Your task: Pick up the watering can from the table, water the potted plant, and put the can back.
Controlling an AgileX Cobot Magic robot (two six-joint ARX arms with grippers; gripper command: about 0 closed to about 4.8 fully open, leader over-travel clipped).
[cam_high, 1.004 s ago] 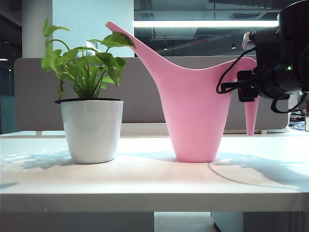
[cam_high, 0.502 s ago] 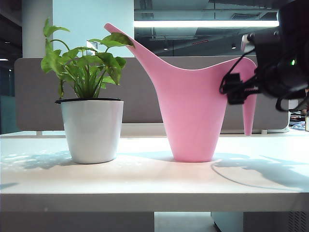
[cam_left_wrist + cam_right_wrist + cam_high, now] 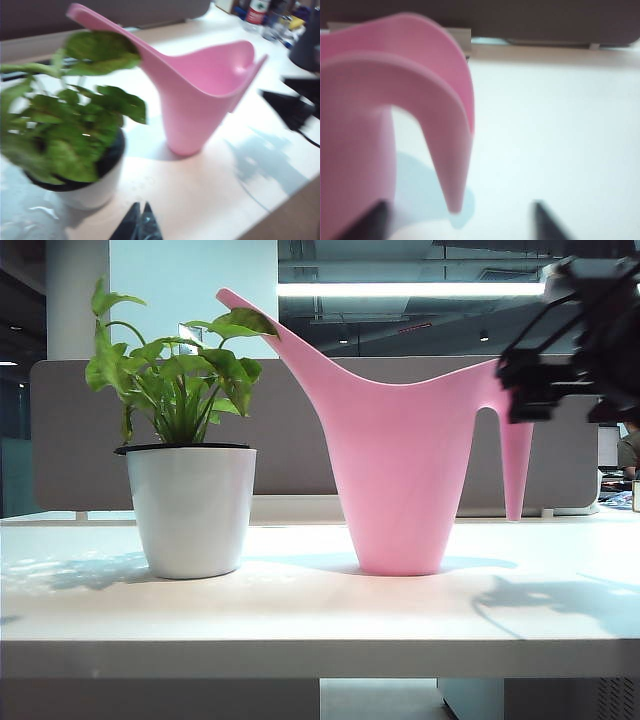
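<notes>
Behind the white bench (image 3: 300, 610) we see a grey fabric partition (image 3: 70, 430) running across the room. Above it a long strip light (image 3: 410, 288) glows under a dark ceiling with exposed pipes (image 3: 400, 255). A pale blue wall (image 3: 190, 280) and a white column (image 3: 75, 290) stand at the back on the left. Bottles (image 3: 257, 10) crowd a far corner.

Bare table (image 3: 300, 610) fronts potted plant (image 3: 190, 490) and watering can (image 3: 400, 480).

Right gripper (image 3: 457, 217): black, slender tapered fingertips; the arm behind it is black and angular. Left gripper (image 3: 140, 223): black, pointed fingertips.
</notes>
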